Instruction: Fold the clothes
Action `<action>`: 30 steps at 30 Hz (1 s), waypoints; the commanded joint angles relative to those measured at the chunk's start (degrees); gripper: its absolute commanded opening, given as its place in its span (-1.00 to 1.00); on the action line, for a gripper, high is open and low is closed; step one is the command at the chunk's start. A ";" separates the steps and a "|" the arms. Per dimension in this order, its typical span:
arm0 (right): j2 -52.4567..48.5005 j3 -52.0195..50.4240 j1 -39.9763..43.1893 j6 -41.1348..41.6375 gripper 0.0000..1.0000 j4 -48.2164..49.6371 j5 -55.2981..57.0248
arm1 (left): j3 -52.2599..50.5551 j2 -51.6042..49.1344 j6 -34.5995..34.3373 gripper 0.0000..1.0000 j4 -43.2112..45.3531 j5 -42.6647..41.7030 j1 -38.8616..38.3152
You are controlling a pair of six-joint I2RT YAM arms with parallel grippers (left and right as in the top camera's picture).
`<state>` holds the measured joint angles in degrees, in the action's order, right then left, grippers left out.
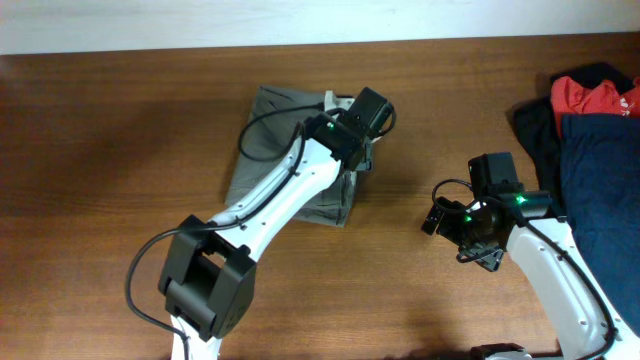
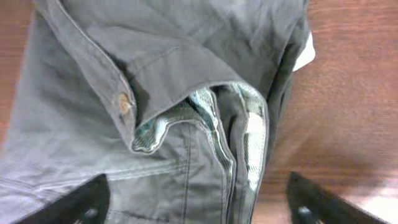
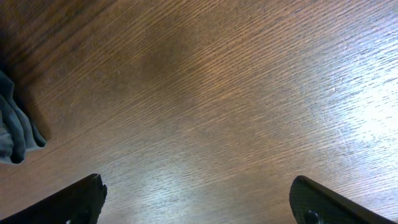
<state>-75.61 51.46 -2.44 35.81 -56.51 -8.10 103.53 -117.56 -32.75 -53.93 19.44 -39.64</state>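
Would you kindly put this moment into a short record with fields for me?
garment: grey-olive shorts, spread mostly flat on the table, with some folds
left hand: open, directly above the shorts, near the button
right hand: open, over bare table, holding nothing
other clothes: navy garment and red garment at the table's right edge

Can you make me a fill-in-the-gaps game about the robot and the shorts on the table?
The grey-olive shorts lie on a table made of ____.
Above the shorts, the left tool has its jaws ____.
The small button on the shorts shows in the ____ wrist view.
Beside the navy blue garment lies a bright garment coloured ____.
Missing words: wood, open, left, red.
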 commanded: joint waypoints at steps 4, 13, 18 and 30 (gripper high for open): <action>-0.02 -0.17 0.22 0.26 0.98 0.04 -0.31 | 13.27 2.86 5.27 0.92 -8.02 0.63 4.26; -0.02 -0.17 0.22 0.26 0.98 0.04 -0.31 | 13.51 -1.16 5.20 0.98 -12.20 -24.13 17.51; -0.02 -0.17 0.22 0.26 0.97 0.04 -0.31 | 13.51 -5.49 5.09 0.98 -12.11 -32.52 19.63; -0.02 -0.17 0.22 0.26 0.98 0.04 -0.31 | 13.51 -11.76 1.95 0.98 -10.58 -38.36 19.56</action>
<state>-75.61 51.46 -2.44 35.83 -56.51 -8.10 116.79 -128.16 -29.71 -64.77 -16.56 -20.12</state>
